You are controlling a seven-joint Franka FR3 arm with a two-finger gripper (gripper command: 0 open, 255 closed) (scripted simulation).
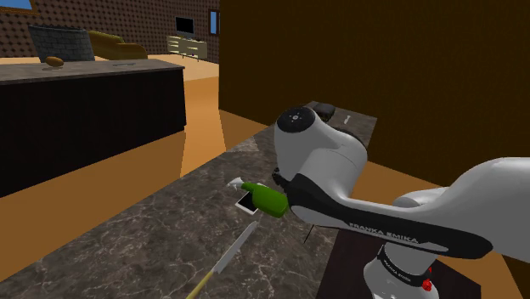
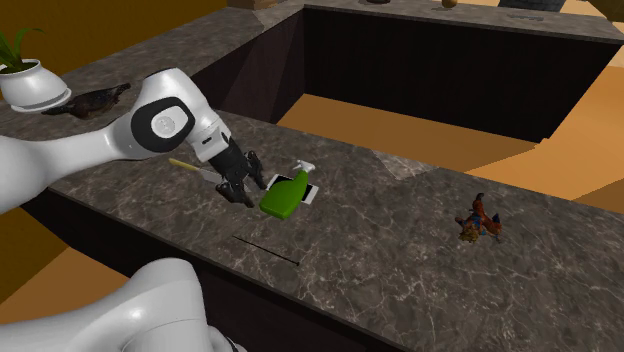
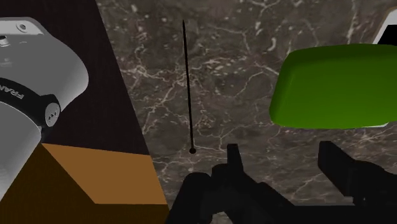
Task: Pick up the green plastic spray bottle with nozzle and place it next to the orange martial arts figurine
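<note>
White capitals reading "FRANKA EMIKA" run along the black band (image 1: 384,235) on the forearm of the white robot arm (image 1: 331,157) in the shoulder view. A narrower black ring (image 1: 396,270) lower on the arm carries small white lettering, seemingly the same words. In the wrist view, a black collar (image 3: 25,95) bears white letters cut off at the edge.

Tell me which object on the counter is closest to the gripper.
The green spray bottle, lying just beside the gripper; the figurine stands far off.
</note>
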